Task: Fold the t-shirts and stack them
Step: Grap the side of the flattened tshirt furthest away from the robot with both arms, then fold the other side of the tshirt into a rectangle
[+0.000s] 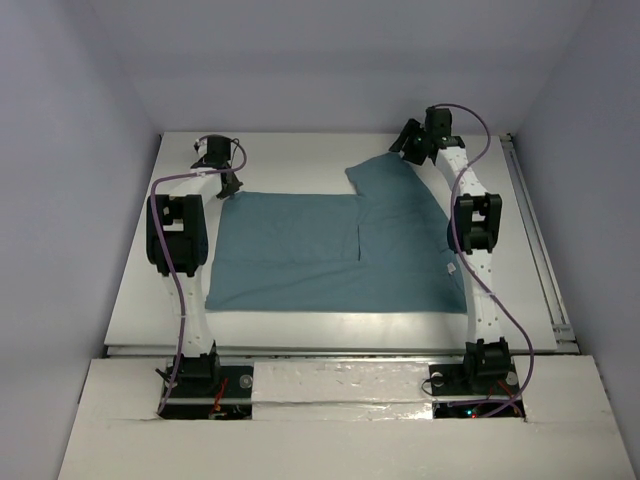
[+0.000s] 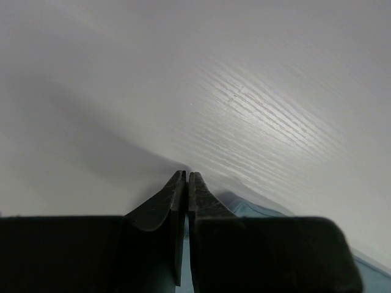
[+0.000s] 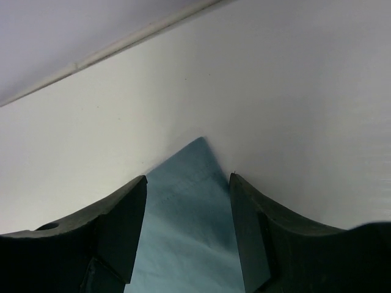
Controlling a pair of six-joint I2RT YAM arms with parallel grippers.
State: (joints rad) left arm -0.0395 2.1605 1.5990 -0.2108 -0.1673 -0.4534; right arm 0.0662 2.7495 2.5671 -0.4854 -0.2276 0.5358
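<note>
1. The t-shirt [image 1: 330,255] lay spread flat across the middle of the tabletop [image 1: 290,160]. One sleeve [image 1: 380,178] jutted toward the upper centre of the overhead frame.
2. My left tool [image 1: 231,184] sat at the cloth's upper left corner. I judged that corner a natural handle for pulling the far edge over.
3. In the left wrist view its jaws were clenched, with a strip of teal showing low and to their right. I could not tell whether any fabric was actually caught between them.
4. My right tool [image 3: 188,178] was released, its jaws standing either side of the sleeve's pointed tip, low over the tabletop. That placement looked set for closing on the tip.
5. With a grip at both upper corners, I reckoned the far edge could be carried evenly. The fold itself was not yet made.
</note>
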